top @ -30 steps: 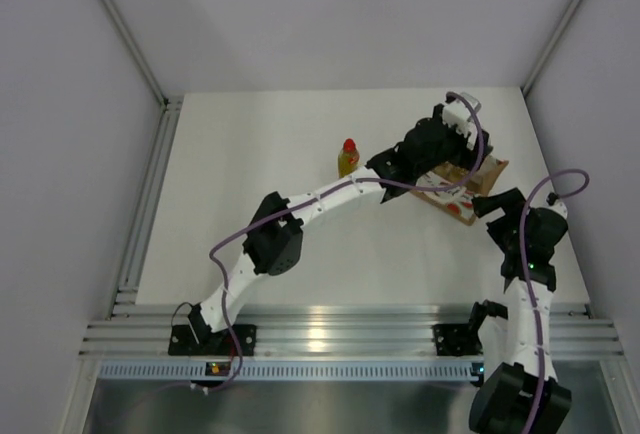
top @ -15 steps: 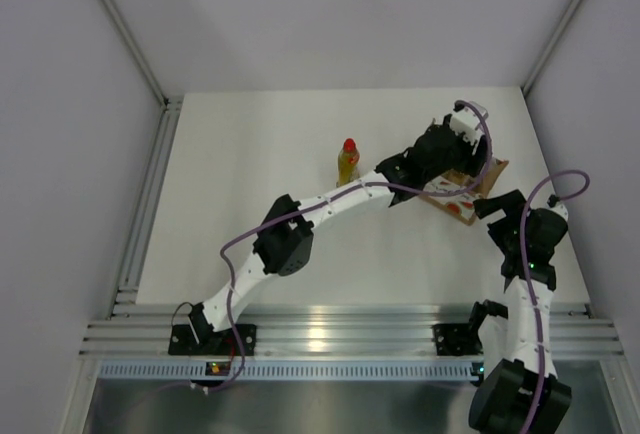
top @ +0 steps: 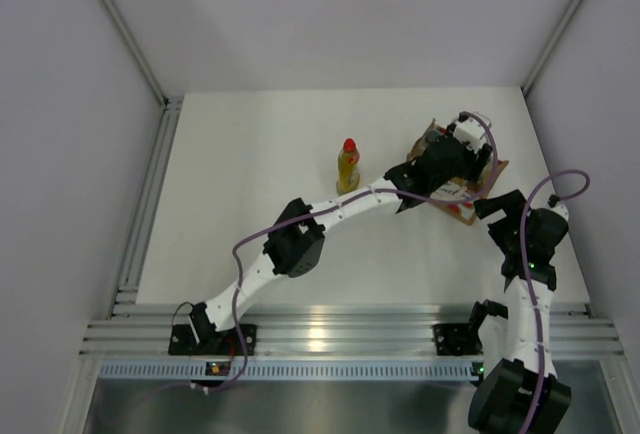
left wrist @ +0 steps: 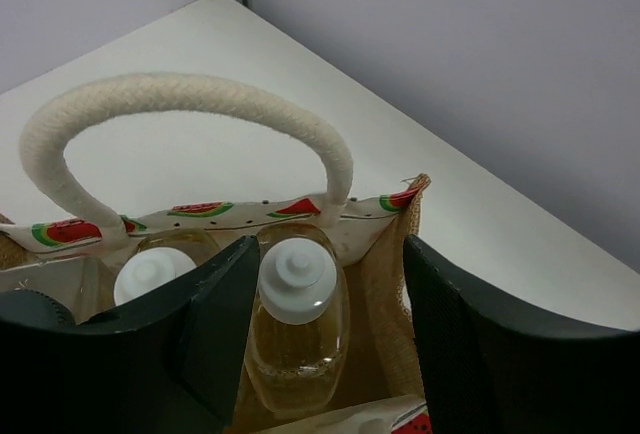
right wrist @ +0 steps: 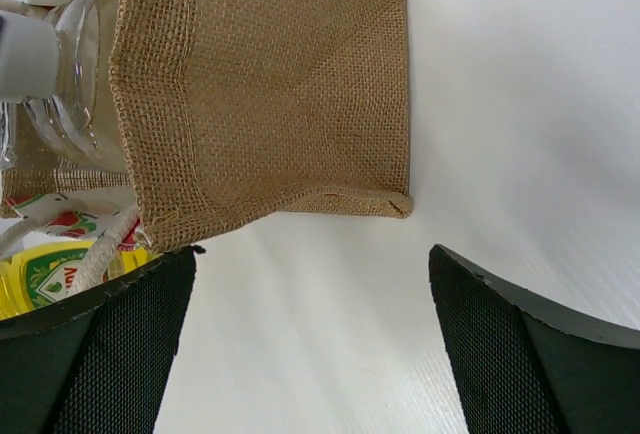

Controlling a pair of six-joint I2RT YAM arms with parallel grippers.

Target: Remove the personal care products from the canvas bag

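Canvas bag at far right corner; left gripper apart astride amber bottle, poised to clamp; right gripper likewise apart.

walls: plain pale grey | table: white, matte | near edge: aluminium rails | light: even

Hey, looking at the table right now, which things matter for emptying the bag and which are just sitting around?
Job:
canvas bag
two white-capped bottles inside it
yellow bottle, already standing outside
left fingers, open astride one bottle

Just there:
table
metal rail at its near edge
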